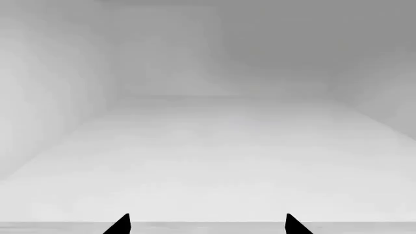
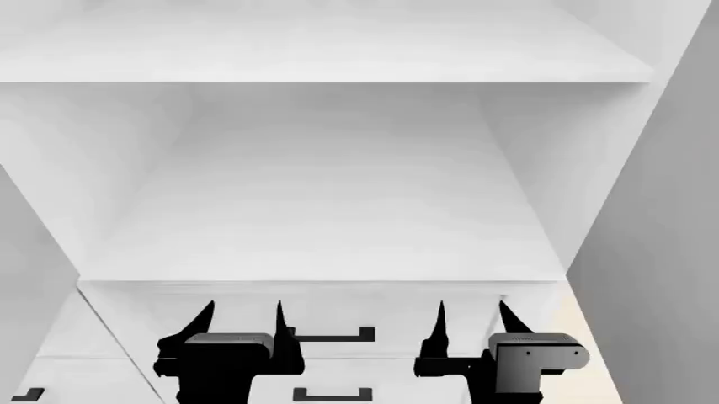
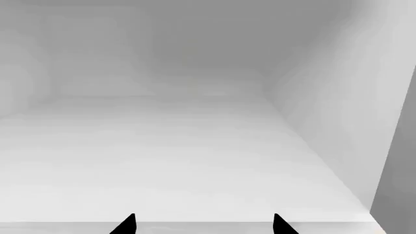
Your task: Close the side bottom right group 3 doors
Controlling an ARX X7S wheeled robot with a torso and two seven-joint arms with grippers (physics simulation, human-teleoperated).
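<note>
The white cabinet (image 2: pixel 337 210) stands open in front of me. A grey door panel (image 2: pixel 663 252) stands swung out at its right side, and another grey panel (image 2: pixel 29 269) at its left; their handles are hidden. The right panel also shows as a grey strip (image 3: pixel 400 165) in the right wrist view. My left gripper (image 2: pixel 244 316) and right gripper (image 2: pixel 472 313) hang side by side at the front edge of the cabinet floor, both open and empty. Each wrist view looks into the bare interior past the left gripper (image 1: pixel 208 222) and the right gripper (image 3: pixel 204 222).
A white shelf (image 2: pixel 326 59) spans the cabinet above the compartment. Below the cabinet floor sit white drawer fronts with black handles (image 2: pixel 333 337) (image 2: pixel 332 394). Another black handle (image 2: pixel 29 394) shows at the lower left. A strip of beige floor (image 2: pixel 584 337) lies at the right.
</note>
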